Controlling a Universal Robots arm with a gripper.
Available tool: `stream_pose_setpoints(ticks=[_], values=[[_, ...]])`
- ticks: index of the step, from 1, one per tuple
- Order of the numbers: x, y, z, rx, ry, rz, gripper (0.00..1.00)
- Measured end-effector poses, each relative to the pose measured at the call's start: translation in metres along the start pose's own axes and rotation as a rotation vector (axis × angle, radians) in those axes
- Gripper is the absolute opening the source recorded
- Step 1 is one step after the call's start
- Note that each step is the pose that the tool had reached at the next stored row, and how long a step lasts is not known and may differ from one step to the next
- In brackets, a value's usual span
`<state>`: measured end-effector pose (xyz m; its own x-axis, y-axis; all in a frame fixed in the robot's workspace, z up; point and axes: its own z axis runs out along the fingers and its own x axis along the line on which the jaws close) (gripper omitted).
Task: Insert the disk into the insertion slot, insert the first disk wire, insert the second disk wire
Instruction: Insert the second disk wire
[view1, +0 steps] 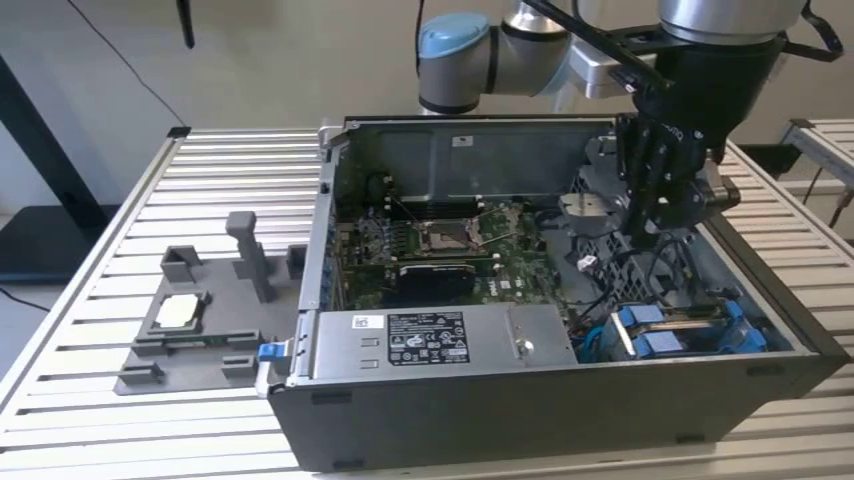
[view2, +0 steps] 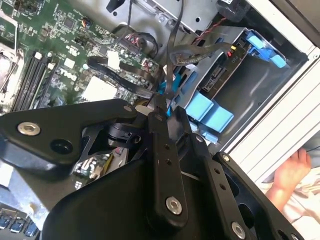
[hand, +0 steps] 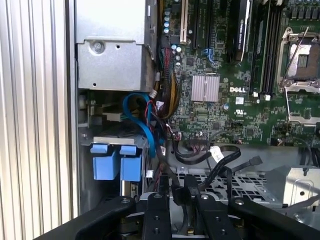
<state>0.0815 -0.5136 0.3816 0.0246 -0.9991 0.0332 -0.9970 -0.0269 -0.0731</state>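
Disk (view1: 687, 326) near tool (view1: 650, 235), apart, not held.

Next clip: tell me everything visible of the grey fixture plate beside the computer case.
The grey fixture plate is a flat matt slab, plastic by its look, lying level on the slatted metal table at the exterior view's left of the open computer case. Low grey blocks and rails rise from it, and one tall post stands toward its far side. A square silver chip lies flat in a pocket on it. Whether its edge touches the case cannot be told.
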Motion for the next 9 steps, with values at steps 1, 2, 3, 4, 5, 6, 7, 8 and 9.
stream_pose_setpoints(ticks=[1,2,3,4,5,6,7,8,9], values=[[0.0000,0.0000,0.0000,0.0001,0.0002,0.000,0.27],[0.0000,0.0000,0.0000,0.0002,0.0003,0.000,0.25],[-0.0001,0.0000,0.0000,0.0002,0.0002,0.000,0.18],[-0.0001,0.0001,0.0000,0.0002,0.0002,0.000,0.18],[0.0000,0.0001,0.0000,0.0002,0.0002,0.000,0.18],[-0.0001,0.0002,0.0000,0.0002,0.0002,0.000,0.18],[0.0000,0.0002,0.0000,0.0002,0.0003,0.000,0.18],[-0.0001,0.0002,0.0000,0.0002,0.0004,0.000,0.18],[-0.0001,0.0002,0.0000,0.0002,0.0005,0.000,0.18]])
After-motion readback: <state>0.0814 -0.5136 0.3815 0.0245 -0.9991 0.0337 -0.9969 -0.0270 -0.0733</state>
